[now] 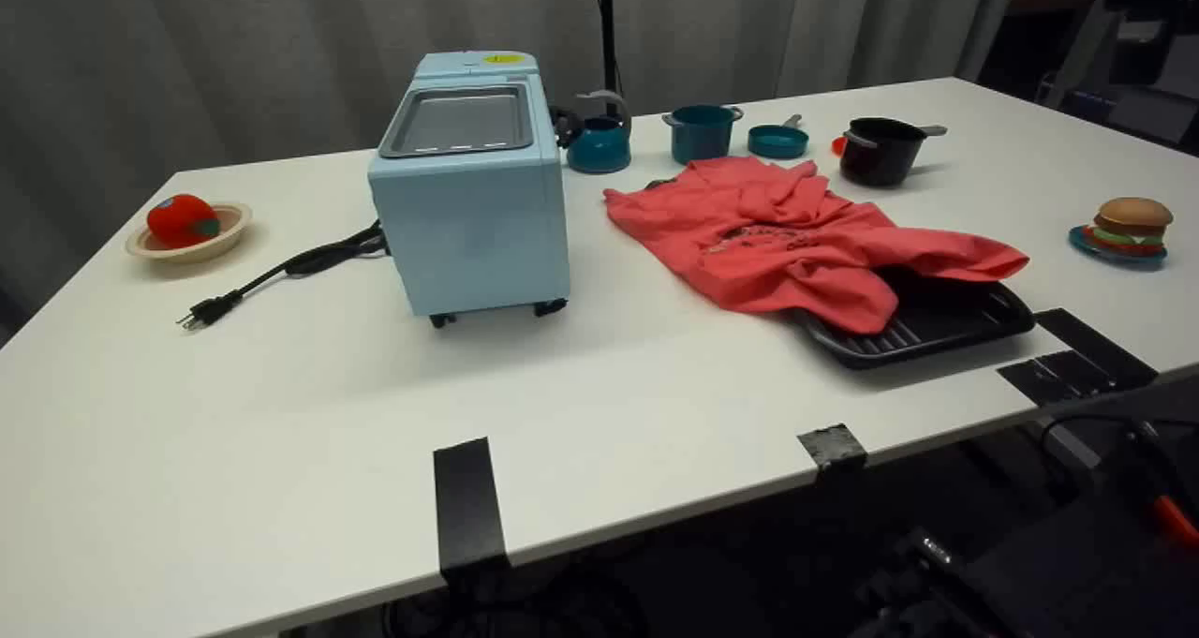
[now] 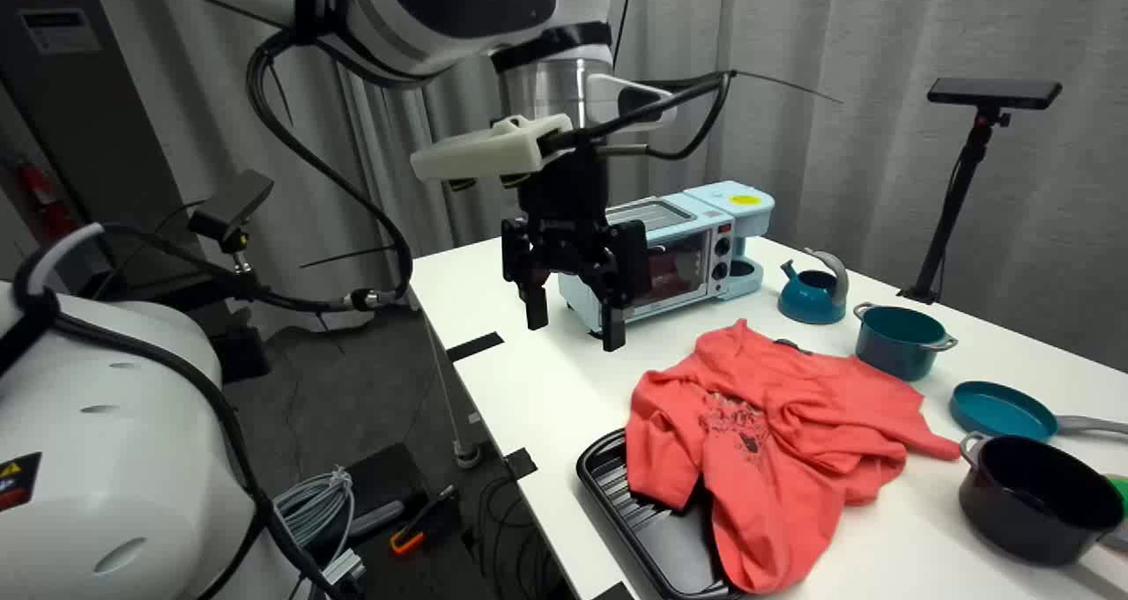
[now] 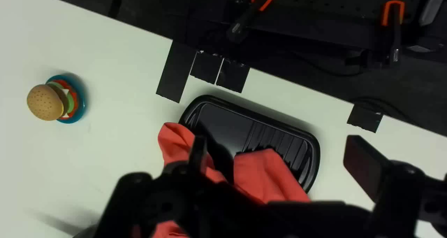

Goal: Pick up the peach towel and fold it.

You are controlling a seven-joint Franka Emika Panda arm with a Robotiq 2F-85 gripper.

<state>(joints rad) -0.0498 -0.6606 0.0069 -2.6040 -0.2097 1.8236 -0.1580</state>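
Apparently pickup and folding both remain: the crumpled coral-red cloth towel (image 2: 784, 450) lies on the white tabletop (image 1: 309, 413), partly over a black ridged tray (image 2: 674, 551); the black 2-fingered hand (image 2: 575, 321) gapes wide, empty.

It looks like a robotics lab; cabled robot arm (image 2: 414, 32); pole-mounted device (image 2: 996, 93); grey curtains (image 2: 820, 151); taped white table (image 2: 555, 388).

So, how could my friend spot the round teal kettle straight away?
On the white table, find the big, boxy, pale blue oven. Between it and the teal two-handled pot sits the round teal kettle. Unlike that pot, it has a spout and one grey handle arching over its top.
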